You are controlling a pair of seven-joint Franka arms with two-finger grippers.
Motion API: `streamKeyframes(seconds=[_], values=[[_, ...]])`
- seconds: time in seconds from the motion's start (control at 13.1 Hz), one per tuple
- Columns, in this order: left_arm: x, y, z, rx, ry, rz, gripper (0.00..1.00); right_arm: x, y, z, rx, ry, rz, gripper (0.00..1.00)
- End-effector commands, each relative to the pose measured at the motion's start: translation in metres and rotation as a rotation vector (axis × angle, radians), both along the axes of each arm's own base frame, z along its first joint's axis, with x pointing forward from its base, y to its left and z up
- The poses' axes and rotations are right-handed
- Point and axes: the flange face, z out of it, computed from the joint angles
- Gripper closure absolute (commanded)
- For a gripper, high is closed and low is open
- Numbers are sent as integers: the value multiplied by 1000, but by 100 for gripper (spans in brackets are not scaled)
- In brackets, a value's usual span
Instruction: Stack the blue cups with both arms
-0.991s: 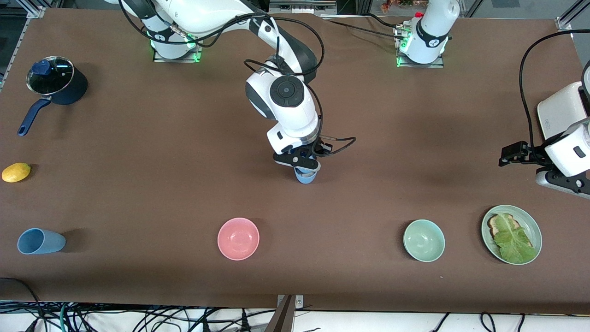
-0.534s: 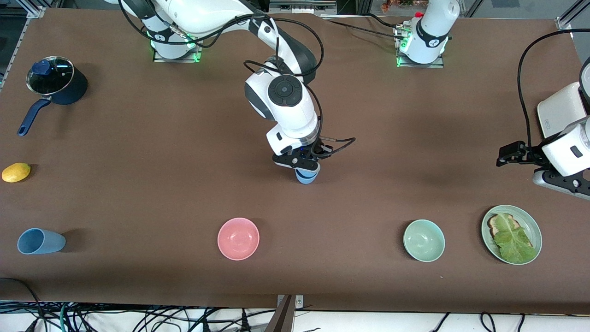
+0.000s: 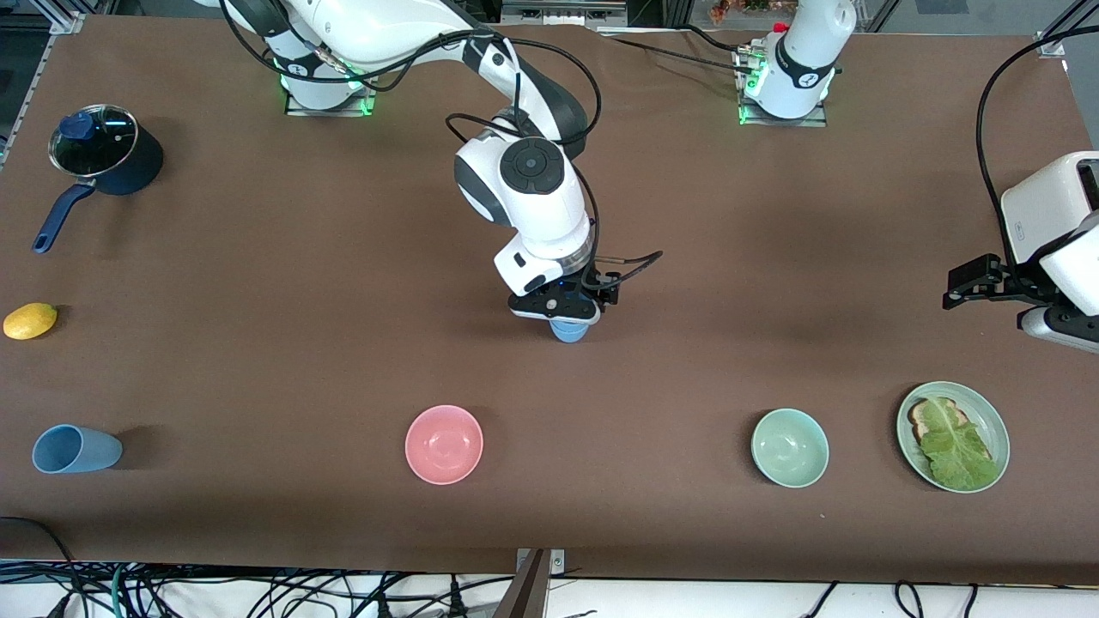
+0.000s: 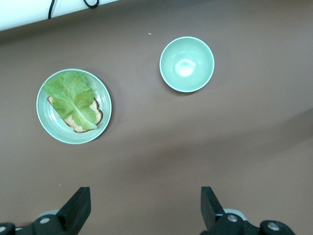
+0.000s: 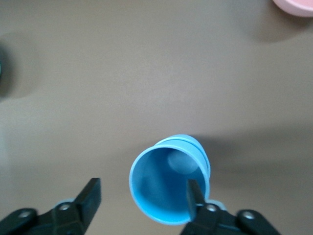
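Right gripper [image 3: 556,312] has released two stacked blue cups [image 5: 170,183]; third cup [image 3: 75,449] apart.

Dark-blue lidded saucepan [image 3: 107,160], lemon [image 3: 30,321], pink bowl [image 3: 444,444], green bowl [image 3: 790,447], plate [image 3: 994,429] of lettuce toast [image 3: 949,442]

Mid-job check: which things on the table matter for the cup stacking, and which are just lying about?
Job:
- stacked blue cups, mid-table, under the right pincer, open
- lying blue cup, far from the right arm's end
- left pincer, open, waiting

Lying about:
- pink bowl
- green bowl
- plate of toast and lettuce
- lemon
- saucepan
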Motion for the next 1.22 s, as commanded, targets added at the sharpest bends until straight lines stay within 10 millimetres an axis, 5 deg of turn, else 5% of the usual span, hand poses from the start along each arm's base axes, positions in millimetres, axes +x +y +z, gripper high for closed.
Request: streamKeyframes(seconds=[0.0,0.23,0.3,0.53,0.76,1.14], values=[[-5,-4,11,-22,7,87,1,4,-17,6,-104,47,112,0],[-9,-9,12,-41,44,212,1,21,-71,50,-177,122,206,0],[-9,-8,31,-45,22,250,1,27,-90,60,-195,144,234,0],[-14,-31,40,-46,53,304,1,40,-137,67,-245,208,272,0],[-14,-26,41,-44,56,313,1,46,-185,82,-278,219,298,0],[-18,-20,45,-40,56,311,1,50,-311,106,-235,238,281,0]])
